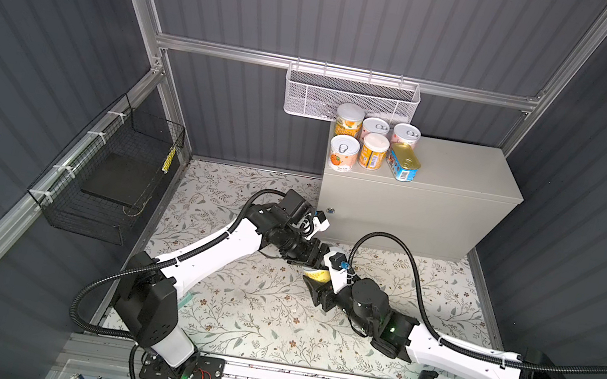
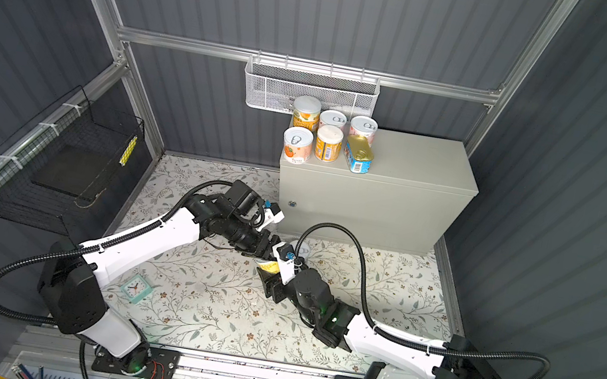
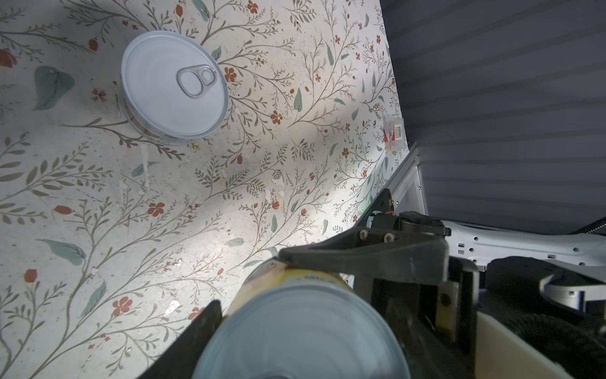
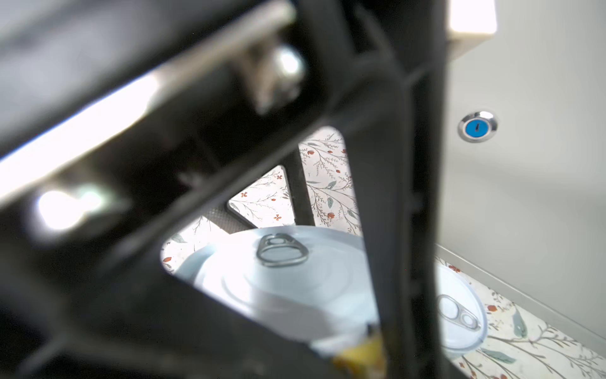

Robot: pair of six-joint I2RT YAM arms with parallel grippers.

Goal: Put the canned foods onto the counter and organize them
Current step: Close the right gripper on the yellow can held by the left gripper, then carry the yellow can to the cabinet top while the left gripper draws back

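Note:
Both grippers meet on one yellow-labelled can [image 1: 316,274] held well above the floral floor. My left gripper [image 1: 316,262] is shut on it; in the left wrist view the can's plain silver end [image 3: 305,328] fills the space between the jaws. My right gripper [image 1: 318,286] comes from the other side, and one of its fingers [image 3: 360,256] lies against the can's side. Its pull-tab lid [image 4: 278,272] faces the right wrist camera. A second can [image 3: 173,88] stands loose on the floor close by. Several canned foods, including a blue oblong tin [image 1: 404,162], stand grouped at the left end of the counter [image 1: 465,172].
The counter's front with its round lock [image 4: 477,126] rises just behind the grippers. A white mesh basket [image 1: 352,96] hangs on the back wall above the tins. A black wire basket [image 1: 110,173] hangs on the left wall. A small clock [image 2: 137,287] lies on the floor near the left arm.

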